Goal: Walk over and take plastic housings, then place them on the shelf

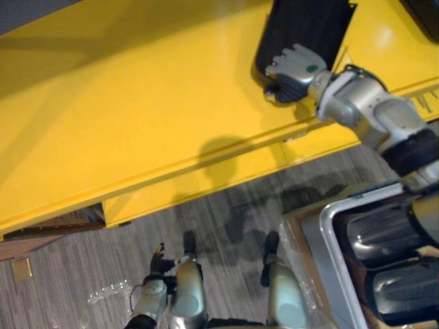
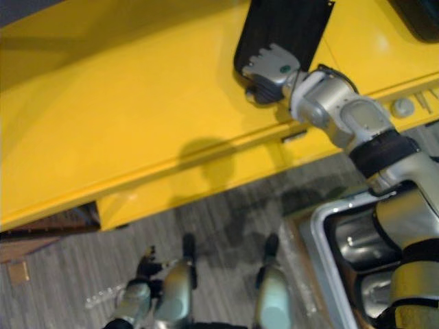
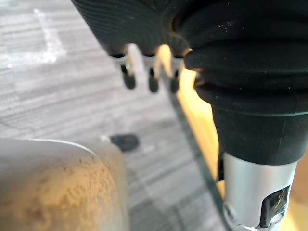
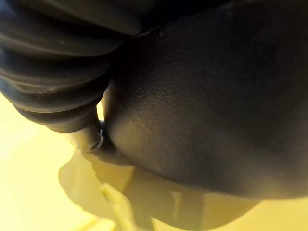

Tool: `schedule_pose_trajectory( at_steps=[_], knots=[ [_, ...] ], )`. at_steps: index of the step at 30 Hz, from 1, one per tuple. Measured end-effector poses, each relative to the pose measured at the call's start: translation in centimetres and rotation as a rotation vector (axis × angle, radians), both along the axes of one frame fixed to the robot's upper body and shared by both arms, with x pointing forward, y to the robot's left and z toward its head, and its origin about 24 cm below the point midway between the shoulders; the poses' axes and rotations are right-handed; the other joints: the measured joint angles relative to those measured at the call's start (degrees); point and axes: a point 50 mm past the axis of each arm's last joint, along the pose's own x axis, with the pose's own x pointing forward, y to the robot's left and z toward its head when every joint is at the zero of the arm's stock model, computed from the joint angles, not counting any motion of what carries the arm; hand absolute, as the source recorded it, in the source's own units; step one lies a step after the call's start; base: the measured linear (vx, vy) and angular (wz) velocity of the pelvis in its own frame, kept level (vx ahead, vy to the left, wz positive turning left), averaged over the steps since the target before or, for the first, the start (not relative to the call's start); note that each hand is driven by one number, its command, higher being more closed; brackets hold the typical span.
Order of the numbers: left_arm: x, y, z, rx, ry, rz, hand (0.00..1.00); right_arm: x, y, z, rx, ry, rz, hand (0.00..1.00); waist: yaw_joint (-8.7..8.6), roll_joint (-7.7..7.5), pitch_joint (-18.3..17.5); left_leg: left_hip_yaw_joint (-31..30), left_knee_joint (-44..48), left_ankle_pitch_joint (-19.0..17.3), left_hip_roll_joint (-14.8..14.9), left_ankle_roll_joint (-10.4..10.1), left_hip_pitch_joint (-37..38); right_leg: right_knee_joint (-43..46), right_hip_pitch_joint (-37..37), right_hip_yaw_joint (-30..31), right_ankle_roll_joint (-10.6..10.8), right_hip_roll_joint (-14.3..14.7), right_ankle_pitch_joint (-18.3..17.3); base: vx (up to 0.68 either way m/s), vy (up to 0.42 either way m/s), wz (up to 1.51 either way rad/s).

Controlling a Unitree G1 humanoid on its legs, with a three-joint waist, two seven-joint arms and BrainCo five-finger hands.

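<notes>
Left eye view is showing the right hand reaching over the front edge of the yellow shelf and grasping the near end of a black plastic housing, fingers curling over it. The housing is being held with its near end raised off the shelf, close to that front edge. The left hand is hanging low over the floor, fingers relaxed and holding nothing. Two more housings are sitting in a silver-rimmed tray below the shelf.
</notes>
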Motion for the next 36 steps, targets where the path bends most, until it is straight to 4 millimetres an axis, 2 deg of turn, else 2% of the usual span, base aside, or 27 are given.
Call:
schedule_pose_trajectory(
  at_steps=[8, 21, 31, 36],
  knots=[
    [-0.3, 0.8, -0.1, 0.023, 0.014, 0.006, 0.00, -0.2, 0.4, 0.6, -0.036, -0.059, 0.038, 1.00, 1.02, 0.00, 0.0, -0.2, -1.6, 1.1, 0.0, 0.0, 0.9, 0.8, 0.0, -0.4, -0.3, -0.1, -0.3, 0.00, -0.001, 0.02],
    [-0.4, 0.9, -0.1, 0.034, 0.017, 0.005, 0.00, -0.3, 1.2, -0.4, -0.095, -0.025, 0.079, 1.00, 2.09, 0.01, 0.0, -1.0, -2.6, 1.8, -0.2, -0.1, 0.9, 1.5, -0.1, -1.4, -0.4, -0.4, -0.6, 0.01, 0.007, 0.03],
    [-1.5, 1.1, -0.6, 0.049, 0.049, 0.015, 0.00, -0.1, 2.3, -0.2, -0.153, -0.018, 0.101, 1.00, 2.44, 0.22, 0.0, -3.4, -2.9, 2.2, -1.1, -0.4, 0.8, 8.8, -2.0, -3.0, -0.4, -2.2, -5.4, 0.01, 0.001, 0.12],
    [-2.5, 1.2, -1.2, 0.050, 0.082, 0.019, 0.00, -0.2, 2.6, 0.4, -0.152, -0.029, 0.111, 1.00, 3.35, 1.35, 0.1, -4.2, -3.8, 2.7, -1.7, -0.4, 0.7, 11.4, -3.1, -3.5, -0.4, -3.2, -7.3, 0.03, -0.005, 0.14]
  ],
)
